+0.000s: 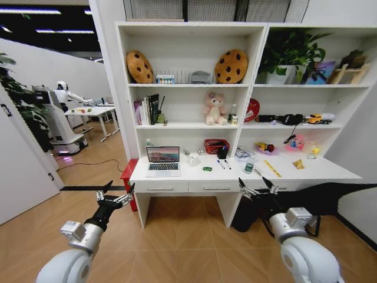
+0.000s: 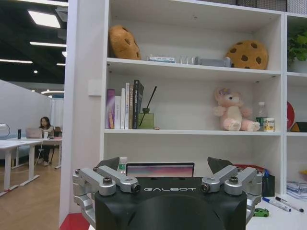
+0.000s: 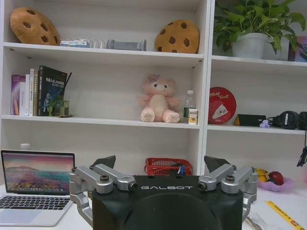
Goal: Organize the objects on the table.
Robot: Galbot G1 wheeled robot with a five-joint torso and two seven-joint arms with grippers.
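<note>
The long white table [image 1: 177, 175] stands ahead of me under tall shelving. On its left part an open silver laptop [image 1: 163, 161] faces me, its keyboard [image 3: 29, 203] also in the right wrist view. A tiny green toy car [image 1: 207, 168] sits mid-table, again [image 2: 261, 212] in the left wrist view. Two dark-capped marker pens [image 1: 223, 164] lie just right of it, also [image 2: 282, 204]. My left gripper [image 1: 116, 191] hovers open in front of the table's left end. My right gripper [image 1: 259, 187] hovers open before the right half. Neither holds anything.
A red basket [image 1: 215, 145] and dark pen cup [image 1: 222, 153] stand at the table's back. A yellow ruler strip [image 1: 272, 168], small bottle [image 1: 248, 168] and fruit dish [image 1: 265, 148] lie to the right. A red box [image 1: 128, 175] stands by the left end. Another robot [image 1: 59, 121] stands far left.
</note>
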